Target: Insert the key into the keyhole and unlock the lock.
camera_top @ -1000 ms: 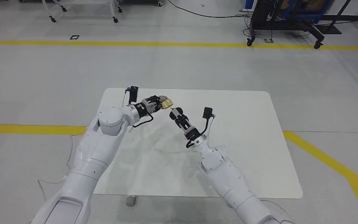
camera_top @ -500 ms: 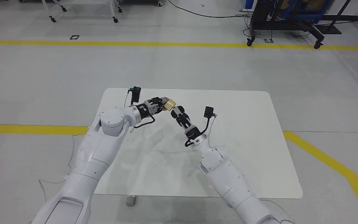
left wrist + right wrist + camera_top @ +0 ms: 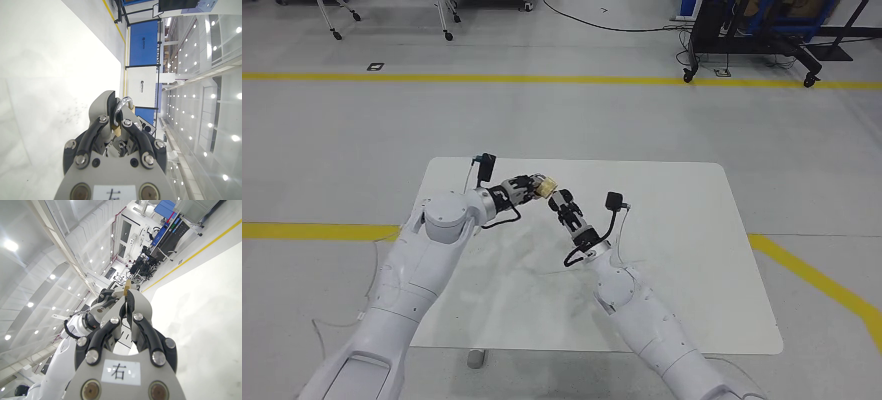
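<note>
Above the back left part of the white table (image 3: 682, 260), my left gripper (image 3: 531, 187) is shut on a brass padlock (image 3: 546, 185). Its silver shackle (image 3: 122, 104) curves out between the fingers, and a brass corner (image 3: 117, 131) shows below it. My right gripper (image 3: 560, 201) sits just right of the lock, almost touching it. It is shut on a thin key (image 3: 126, 289), pointing at the left gripper (image 3: 111, 294). The keyhole is hidden.
Both arms hang over the table, whose bare top spreads to the right and toward the front edge (image 3: 642, 350). Yellow floor lines (image 3: 542, 78) run behind it, and a black wheeled rack (image 3: 752, 40) stands far back right.
The right gripper with the key has barely moved. The left gripper has carried the lock slightly right, so the gap has closed.
</note>
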You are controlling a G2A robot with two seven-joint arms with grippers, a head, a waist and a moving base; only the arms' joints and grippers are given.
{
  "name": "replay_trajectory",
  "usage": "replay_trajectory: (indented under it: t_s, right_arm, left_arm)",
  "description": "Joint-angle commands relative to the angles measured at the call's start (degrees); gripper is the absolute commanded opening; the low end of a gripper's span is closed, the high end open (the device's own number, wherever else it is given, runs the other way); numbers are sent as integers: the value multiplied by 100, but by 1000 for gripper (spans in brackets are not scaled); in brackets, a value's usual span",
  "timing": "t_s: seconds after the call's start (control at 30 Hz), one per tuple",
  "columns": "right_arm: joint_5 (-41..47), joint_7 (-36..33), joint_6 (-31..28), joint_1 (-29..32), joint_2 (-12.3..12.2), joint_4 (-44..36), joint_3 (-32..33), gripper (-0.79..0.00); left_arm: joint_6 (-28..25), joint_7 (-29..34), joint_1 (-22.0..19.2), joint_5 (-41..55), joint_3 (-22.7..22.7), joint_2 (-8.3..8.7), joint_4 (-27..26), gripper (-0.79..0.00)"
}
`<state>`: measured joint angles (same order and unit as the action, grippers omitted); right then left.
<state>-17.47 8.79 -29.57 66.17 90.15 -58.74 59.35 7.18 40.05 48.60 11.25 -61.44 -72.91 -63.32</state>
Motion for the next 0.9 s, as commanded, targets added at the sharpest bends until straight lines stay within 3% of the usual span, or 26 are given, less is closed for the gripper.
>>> replay_trajectory:
  t_s: [0.0, 0.2, 0.3, 0.63, 0.8, 0.87]
  right_arm:
    - [8, -18, 17, -6, 6, 7, -6, -785]
    - [114, -180, -46, -1, 7, -3, 25, -785]
    - [149, -216, -92, 25, 3, -36, 53, -702]
    - [224, -325, -148, 84, -2, -102, 105, -696]
    - [295, -389, -156, 100, -2, -105, 131, -662]
    - [331, -424, -154, 105, -2, -102, 142, -613]
  left_arm:
    - [-8, 3, 2, -9, -3, 0, -3, -785]
    - [-34, 26, 8, -8, -28, 2, -7, -785]
    - [-19, 51, 10, 16, -37, 0, 3, -785]
    - [28, 94, -8, 88, -70, -6, 49, -785]
    - [24, 83, -6, 69, -73, -8, 46, -785]
    - [23, 85, -5, 67, -75, -8, 46, -785]
